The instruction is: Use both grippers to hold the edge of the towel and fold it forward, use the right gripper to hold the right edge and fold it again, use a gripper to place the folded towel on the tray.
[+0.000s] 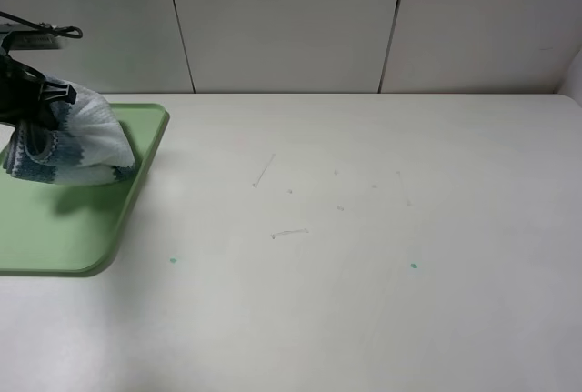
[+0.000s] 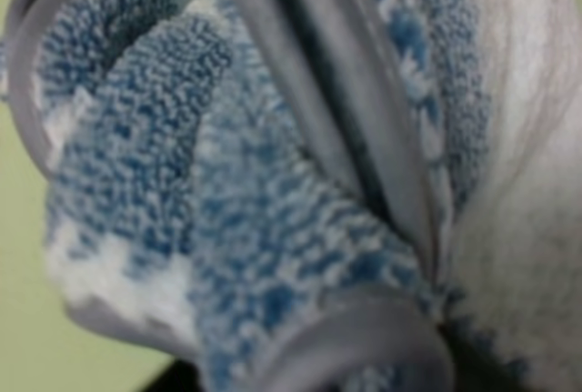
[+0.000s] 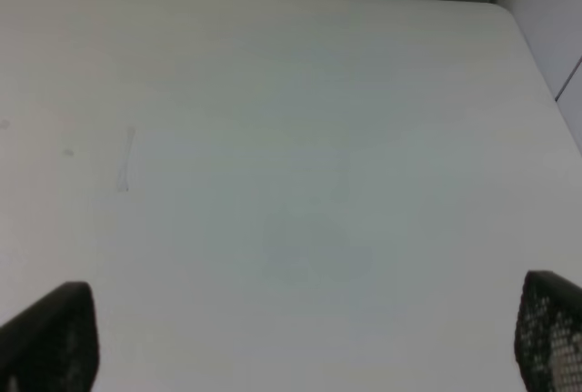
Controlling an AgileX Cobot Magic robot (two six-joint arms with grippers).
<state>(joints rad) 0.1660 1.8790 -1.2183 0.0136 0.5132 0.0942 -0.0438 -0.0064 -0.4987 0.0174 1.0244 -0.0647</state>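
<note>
Far left in the high view: tray (image 1: 64,237) sits on the tabletop (image 1: 364,228), cut off by the frame edge. Towel (image 1: 77,142) is bunched up on the tray's back half, lower folds resting on the green surface, top pulled up toward the left claw (image 1: 32,101). That claw is at the towel's upper left, black body partly out of frame; I see it against the cloth but can't tell from here whether it's gripping or let go.

Left wrist view is filled with towel (image 2: 273,210): blue and white pile, grey hem folds running across, all blurred and very close. Strip of green tray (image 2: 23,319) along one edge. No fingers readable there, so left claw state: cannot tell.

Middle and right of the tabletop carry only a few faint scratches and two small teal specks.

Right claw (image 3: 300,337) isn't in the high view. Its wrist view shows both fingertips (image 3: 50,337) spread wide apart with bare tabletop (image 3: 291,137) between them. It's released, grasping nothing, well apart from towel and tray.
</note>
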